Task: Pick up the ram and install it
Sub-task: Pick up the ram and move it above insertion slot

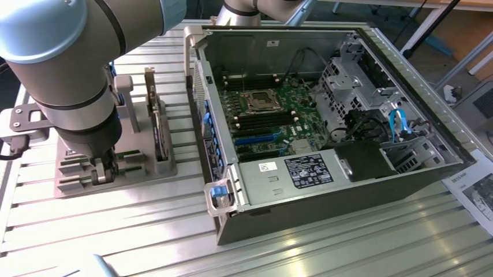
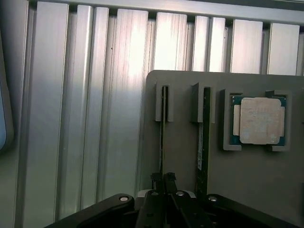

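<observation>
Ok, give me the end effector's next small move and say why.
Probably a slow lift straight up. The end effector looks closed on the memory stick farther from the processor chip. That stick stands on edge in slots of the grey holder, and the second stick stands close beside it, so a sideways pull might snag.

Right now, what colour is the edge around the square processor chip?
The processor chip has a blue-green edge; the wrist view shows it best.

Brightly lit overall. Strong glare on the ribbed aluminium table (image 2: 128,57), washed nearly white in the exterior view. Dim inside the open computer case (image 1: 246,46); soft shadow beside the grey fixture block (image 1: 154,168).
</observation>
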Motion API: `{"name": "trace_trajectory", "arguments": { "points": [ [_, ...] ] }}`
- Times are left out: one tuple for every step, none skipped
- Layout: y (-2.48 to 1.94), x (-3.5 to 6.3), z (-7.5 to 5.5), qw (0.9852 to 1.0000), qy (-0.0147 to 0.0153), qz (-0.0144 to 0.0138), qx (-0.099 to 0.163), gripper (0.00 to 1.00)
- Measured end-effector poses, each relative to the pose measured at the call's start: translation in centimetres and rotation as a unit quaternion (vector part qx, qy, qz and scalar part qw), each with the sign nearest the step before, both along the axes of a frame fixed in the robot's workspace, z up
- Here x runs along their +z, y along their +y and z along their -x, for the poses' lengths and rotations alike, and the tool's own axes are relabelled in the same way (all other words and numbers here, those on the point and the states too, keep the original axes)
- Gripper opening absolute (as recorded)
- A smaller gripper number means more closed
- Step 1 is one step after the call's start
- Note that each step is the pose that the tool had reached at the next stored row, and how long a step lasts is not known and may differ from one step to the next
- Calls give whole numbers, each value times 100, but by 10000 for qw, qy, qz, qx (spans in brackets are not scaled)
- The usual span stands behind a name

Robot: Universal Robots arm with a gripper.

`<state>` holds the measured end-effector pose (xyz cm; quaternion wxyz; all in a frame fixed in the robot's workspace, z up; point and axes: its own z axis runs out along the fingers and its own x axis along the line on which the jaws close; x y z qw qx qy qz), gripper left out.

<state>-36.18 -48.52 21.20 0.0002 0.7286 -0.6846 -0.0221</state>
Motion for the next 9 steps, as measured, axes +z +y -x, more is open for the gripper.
{"name": "trace_trajectory", "arguments": {
  "points": [
    [0,0,0,10000,0,0,-64,12],
    [0,0,0,9999,0,0,-118,12],
    [0,0,0,9999,0,0,-147,12],
    [0,0,0,9999,0,0,-156,12],
    [0,0,0,9999,0,0,-157,12],
    [0,0,0,9999,0,0,-158,12],
    [0,0,0,9999,0,0,-158,12],
    [0,0,0,9999,0,0,-158,12],
    [0,-1,0,9999,0,0,-158,12]
  ]
}}
